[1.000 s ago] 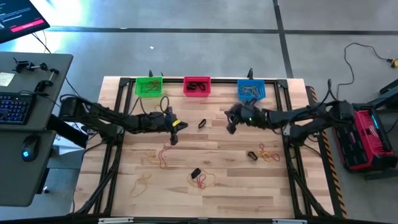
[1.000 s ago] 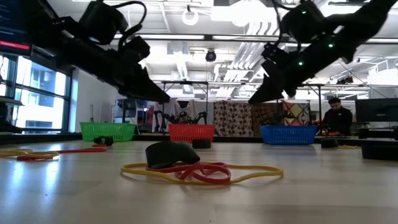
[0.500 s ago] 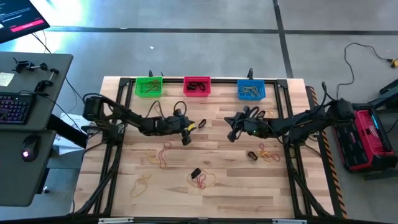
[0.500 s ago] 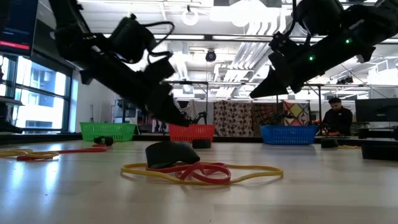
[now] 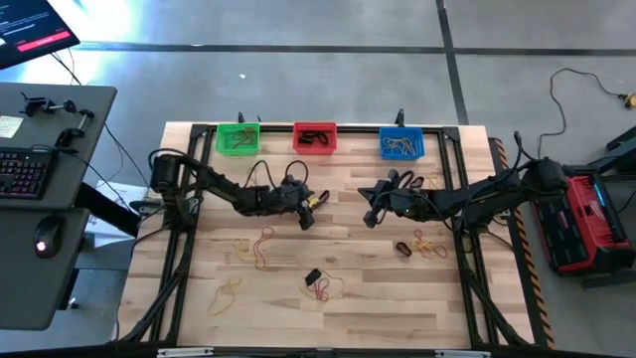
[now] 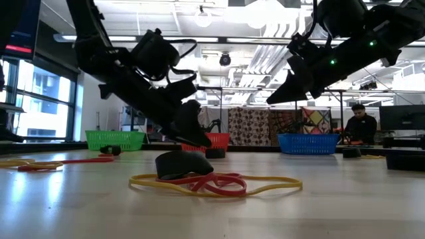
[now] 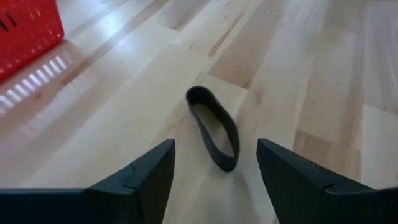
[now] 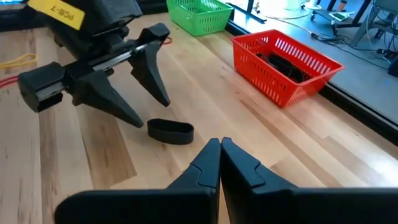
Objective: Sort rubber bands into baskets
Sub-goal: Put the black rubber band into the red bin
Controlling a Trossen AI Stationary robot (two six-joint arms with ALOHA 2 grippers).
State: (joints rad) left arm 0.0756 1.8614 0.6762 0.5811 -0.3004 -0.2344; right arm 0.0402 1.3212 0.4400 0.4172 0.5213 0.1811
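Looking down in the high view, the left gripper (image 5: pixel 310 206) sits in front of the red basket (image 5: pixel 314 138), with its tips just beside a lone black rubber band (image 5: pixel 323 198). The right gripper (image 5: pixel 370 199) hovers on the band's other side, a little farther from it, so the left arm is the nearer one. The green basket (image 5: pixel 238 139) and blue basket (image 5: pixel 401 144) flank the red one along the far edge of the table (image 5: pixel 447 298). More bands lie loose on the wood, well away from the red basket.

In the low view, the left gripper (image 6: pixel 199 136) slopes down toward the tabletop in front of the red basket (image 6: pixel 216 140), while the right gripper (image 6: pixel 279 99) stays high above the table. A tangle of red and yellow bands (image 6: pixel 216 184) fills the foreground.

In the left wrist view, the fingers (image 7: pixel 146 171) are spread apart and empty, and the black band (image 7: pixel 212 127) lies on the wood straight ahead in the gap between them. Its long axis runs roughly along the reach direction, slightly skewed, so a short advance should bring the fingers astride it.

In the right wrist view, that arm's own fingers (image 8: pixel 205 165) are pressed together, holding nothing. Beyond them the black band (image 8: pixel 170 131) rests just under the left gripper's (image 8: pixel 140 93) parted tips, with the red basket (image 8: pixel 286 65) near it.
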